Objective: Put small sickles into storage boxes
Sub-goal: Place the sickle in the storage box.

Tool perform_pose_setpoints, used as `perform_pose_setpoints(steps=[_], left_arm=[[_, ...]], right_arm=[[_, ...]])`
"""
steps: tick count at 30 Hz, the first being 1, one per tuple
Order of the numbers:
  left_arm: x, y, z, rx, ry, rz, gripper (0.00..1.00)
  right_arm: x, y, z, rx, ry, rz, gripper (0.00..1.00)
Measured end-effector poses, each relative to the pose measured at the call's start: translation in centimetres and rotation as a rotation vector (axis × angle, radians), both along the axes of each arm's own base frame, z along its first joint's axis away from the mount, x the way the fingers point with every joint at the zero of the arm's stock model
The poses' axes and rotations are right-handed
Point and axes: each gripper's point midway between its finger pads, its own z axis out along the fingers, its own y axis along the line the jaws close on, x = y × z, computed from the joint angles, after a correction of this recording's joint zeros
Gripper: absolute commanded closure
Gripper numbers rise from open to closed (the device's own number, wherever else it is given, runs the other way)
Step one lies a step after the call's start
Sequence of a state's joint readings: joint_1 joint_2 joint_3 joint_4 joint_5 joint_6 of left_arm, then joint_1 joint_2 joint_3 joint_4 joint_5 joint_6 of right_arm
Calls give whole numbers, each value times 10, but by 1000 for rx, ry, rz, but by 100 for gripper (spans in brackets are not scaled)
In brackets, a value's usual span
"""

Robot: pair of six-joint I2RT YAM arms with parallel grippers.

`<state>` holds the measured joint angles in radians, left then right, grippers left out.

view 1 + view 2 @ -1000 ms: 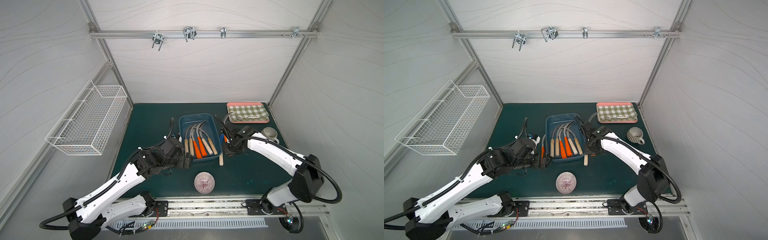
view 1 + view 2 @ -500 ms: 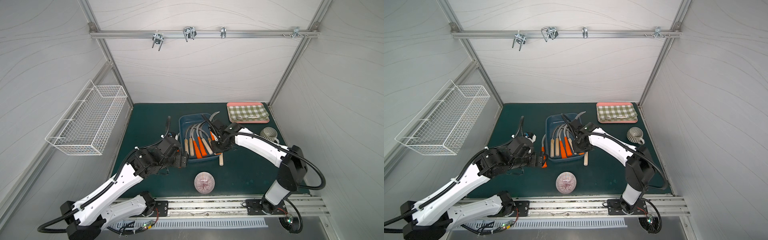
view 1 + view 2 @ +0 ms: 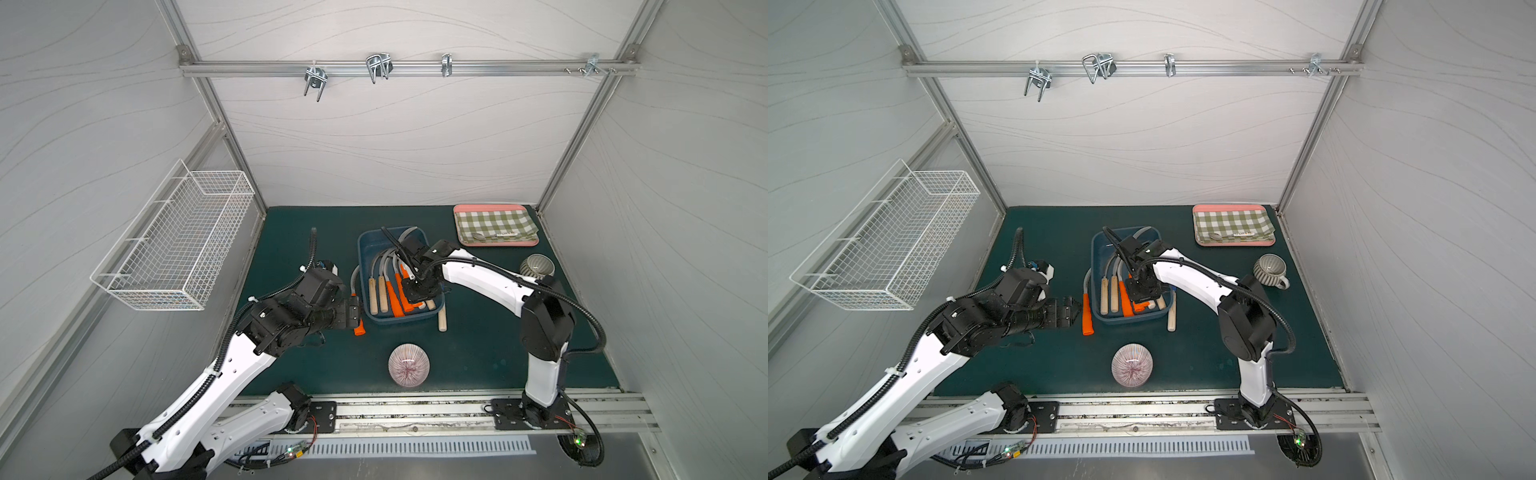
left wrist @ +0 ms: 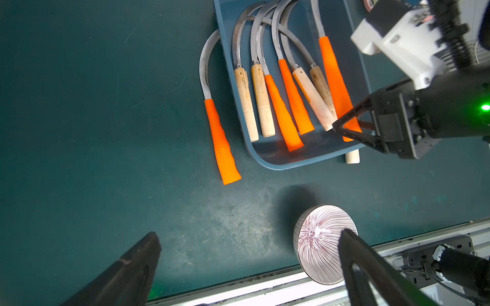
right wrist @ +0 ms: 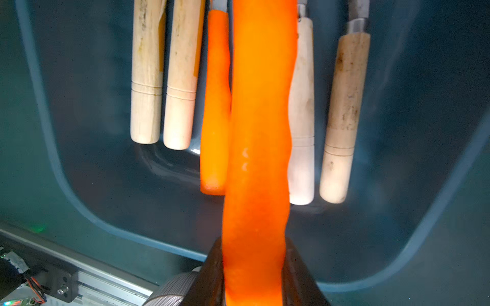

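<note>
My right gripper (image 5: pixel 253 265) is pinching 1 orange sickle (image 5: pixel 259 106) by its handle, the blue box (image 5: pixel 50 148) just below. I am guessing: light, hard, sharp blade. My left gripper (image 4: pixel 250 235) is hanging wide.

No legible text, brand or number anywhere. Just a small pale tag (image 3: pixel 505 234) on the checked cloth (image 3: pixel 494 219) (print too tiny to make out).

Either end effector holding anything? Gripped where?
Right end effector is shut on an orange-handled sickle, near the handle's free end, above the blue tub. Left end effector is open, holding nothing.
</note>
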<state>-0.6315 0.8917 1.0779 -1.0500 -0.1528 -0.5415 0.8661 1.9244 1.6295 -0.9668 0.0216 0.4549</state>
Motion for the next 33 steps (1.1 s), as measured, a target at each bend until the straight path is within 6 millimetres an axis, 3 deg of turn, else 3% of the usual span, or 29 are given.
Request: perform_pose_setpoints(steps=[21,25,33], left_arm=[[-13,29,-12,-8,43,90,1],[-13,32,-12,-8,44,100,1],[-14,33,-12,-5,48,96,1]], right_arm=[[12,30,-55,-29,84,50,76],[14,34,-59,-30,87,58,66],[16,36,-57,-26,78,75,34]])
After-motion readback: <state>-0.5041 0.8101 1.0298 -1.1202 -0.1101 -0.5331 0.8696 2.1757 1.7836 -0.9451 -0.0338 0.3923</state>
